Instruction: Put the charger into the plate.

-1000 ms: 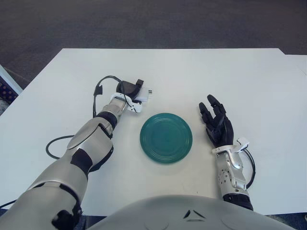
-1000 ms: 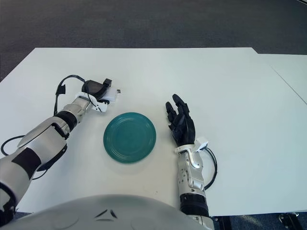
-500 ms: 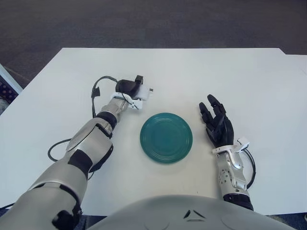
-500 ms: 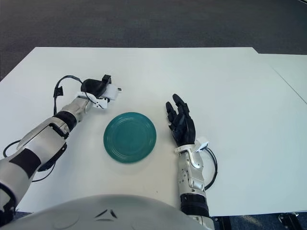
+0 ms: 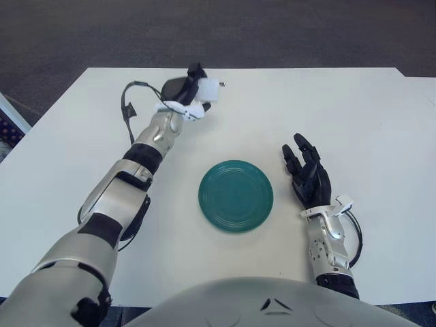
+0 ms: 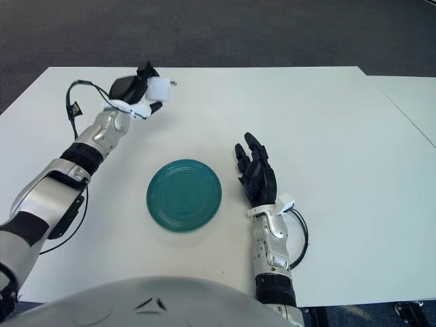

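White charger pinched in my left hand fingers, apparently lifted off the table far-left of the teal plate, while my right hand rests beside the plate, fingers spread, holding nothing.

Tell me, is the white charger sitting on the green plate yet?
No, the left hand holds the charger up beyond the plate, which has nothing on it.
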### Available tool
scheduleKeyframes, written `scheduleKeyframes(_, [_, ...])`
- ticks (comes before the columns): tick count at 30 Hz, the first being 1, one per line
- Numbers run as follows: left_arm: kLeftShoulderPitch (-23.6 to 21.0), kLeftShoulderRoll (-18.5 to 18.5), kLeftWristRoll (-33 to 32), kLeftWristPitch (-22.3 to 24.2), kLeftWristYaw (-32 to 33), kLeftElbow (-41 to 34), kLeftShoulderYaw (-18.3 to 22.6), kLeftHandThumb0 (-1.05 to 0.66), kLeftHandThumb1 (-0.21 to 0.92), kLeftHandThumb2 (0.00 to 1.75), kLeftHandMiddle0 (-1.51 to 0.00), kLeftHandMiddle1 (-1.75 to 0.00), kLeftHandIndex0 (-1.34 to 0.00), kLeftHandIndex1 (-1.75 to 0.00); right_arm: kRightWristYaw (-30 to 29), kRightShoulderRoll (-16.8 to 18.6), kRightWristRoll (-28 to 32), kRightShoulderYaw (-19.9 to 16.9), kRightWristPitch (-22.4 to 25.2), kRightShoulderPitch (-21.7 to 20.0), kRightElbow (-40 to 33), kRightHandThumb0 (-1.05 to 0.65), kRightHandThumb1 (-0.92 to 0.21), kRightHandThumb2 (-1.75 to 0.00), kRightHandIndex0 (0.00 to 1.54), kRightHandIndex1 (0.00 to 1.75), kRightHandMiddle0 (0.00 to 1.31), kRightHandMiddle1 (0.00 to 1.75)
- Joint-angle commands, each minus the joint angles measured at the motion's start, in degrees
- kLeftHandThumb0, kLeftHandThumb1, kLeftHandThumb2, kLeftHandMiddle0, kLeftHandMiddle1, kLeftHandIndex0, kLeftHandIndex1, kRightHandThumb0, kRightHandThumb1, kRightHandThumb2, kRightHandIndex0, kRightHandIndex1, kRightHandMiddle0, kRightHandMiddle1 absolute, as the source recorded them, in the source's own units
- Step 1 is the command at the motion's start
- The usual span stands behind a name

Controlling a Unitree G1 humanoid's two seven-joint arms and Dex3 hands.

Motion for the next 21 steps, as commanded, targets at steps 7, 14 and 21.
scheduleKeyframes(7, [7.45, 3.27, 0.15, 6.41, -9.45, -23.21, 4.07, -0.43, 0.42, 1.18, -1.05, -1.75, -0.53, -1.75, 0.18, -0.62, -0.12, -0.63, 1.84, 1.52, 6.55, -0.97, -0.92, -0.85, 0.19, 0.01, 0.0, 0.52])
scheduleKeyframes(14, [18.9, 3.44, 2.2, 7.03, -15.44, -39.15, 1.54, -0.44, 0.4, 1.2, -1.08, -1.75, -0.54, -1.75, -1.32, -0.61, -1.51, -0.56, 1.02, 1.23, 7.15, -0.97, -0.92, -0.86, 0.19, 0.01, 0.0, 0.54])
scheduleKeyframes(21, [25.86, 3.58, 4.6, 7.53, -22.24, -47.62, -1.83, -0.44, 0.39, 1.22, -1.1, -1.75, -0.55, -1.75, -2.7, -0.71, -3.09, -0.14, 0.36, 1.2, 7.18, -0.96, -0.92, -0.88, 0.19, 0.0, 0.0, 0.53])
